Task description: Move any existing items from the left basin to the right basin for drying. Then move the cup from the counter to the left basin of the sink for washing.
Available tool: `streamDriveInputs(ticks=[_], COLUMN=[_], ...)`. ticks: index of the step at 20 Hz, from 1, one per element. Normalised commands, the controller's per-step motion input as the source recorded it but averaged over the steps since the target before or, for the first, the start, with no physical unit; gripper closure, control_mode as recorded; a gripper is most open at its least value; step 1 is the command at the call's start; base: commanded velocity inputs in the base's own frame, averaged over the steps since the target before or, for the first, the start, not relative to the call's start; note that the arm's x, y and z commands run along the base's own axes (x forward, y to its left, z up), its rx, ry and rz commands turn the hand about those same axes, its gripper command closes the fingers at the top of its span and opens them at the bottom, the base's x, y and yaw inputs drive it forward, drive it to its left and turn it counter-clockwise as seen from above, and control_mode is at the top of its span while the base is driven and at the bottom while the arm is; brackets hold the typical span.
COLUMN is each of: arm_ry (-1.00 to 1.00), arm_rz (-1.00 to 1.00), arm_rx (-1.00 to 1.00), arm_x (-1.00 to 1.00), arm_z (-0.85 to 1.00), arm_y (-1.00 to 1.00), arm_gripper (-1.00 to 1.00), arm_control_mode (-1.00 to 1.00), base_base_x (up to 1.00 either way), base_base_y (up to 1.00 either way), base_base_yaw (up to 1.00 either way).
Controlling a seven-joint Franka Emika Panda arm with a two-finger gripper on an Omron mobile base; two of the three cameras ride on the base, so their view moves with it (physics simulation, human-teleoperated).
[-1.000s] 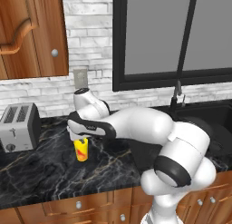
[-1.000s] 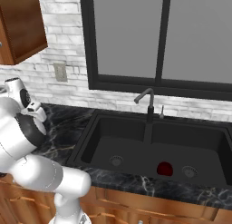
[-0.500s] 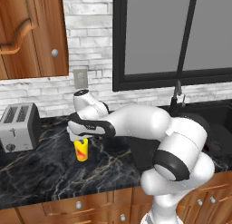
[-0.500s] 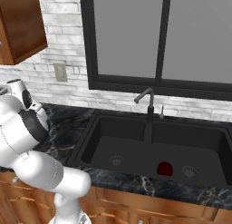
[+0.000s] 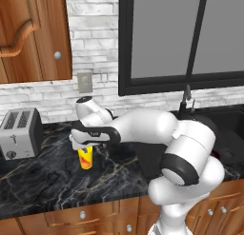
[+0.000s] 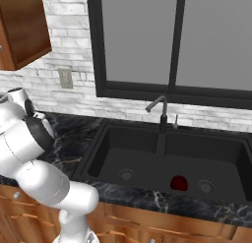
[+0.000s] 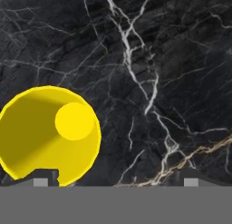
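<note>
Gleaming blk marble counter (image 5: 43,181) — brick backsplash (image 6: 74,60)

toaster (image 5: 19,132), wall outlet (image 5: 85,82), window (image 6: 172,40)

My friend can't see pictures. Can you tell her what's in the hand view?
Looking straight down, a yellow cup stands upright on the black marble counter, its round open mouth at the lower left. The robot's two dark fingers are spread open at the bottom edge, one overlapping the cup's rim and the other far off over bare counter. White and gold veins cross the stone.
</note>
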Motion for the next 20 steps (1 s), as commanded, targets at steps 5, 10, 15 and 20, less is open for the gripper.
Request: streamDriveInputs(ticks=[5, 10, 15, 20], arm_ry=[0.0, 0.01, 0.02, 0.02], arm_rz=[0.0, 0.0, 0.0, 0.0], arm_rx=[0.0, 0.0, 0.0, 0.0], arm_x=[0.04, 0.03, 0.01, 0.0], arm_z=[-0.08, -0.1, -0.14, -0.11], arm_y=[0.02, 0.0, 0.01, 0.0], arm_gripper=[-1.0, -1.0, -1.0, -1.0], arm_control_mode=[-1.0, -1.0, -1.0, -1.0], base_base_x=[0.0, 0.0, 0.0, 0.0], base_base_y=[0.0, 0.0, 0.0, 0.0], base_base_yaw=[0.0, 0.0, 0.0, 0.0])
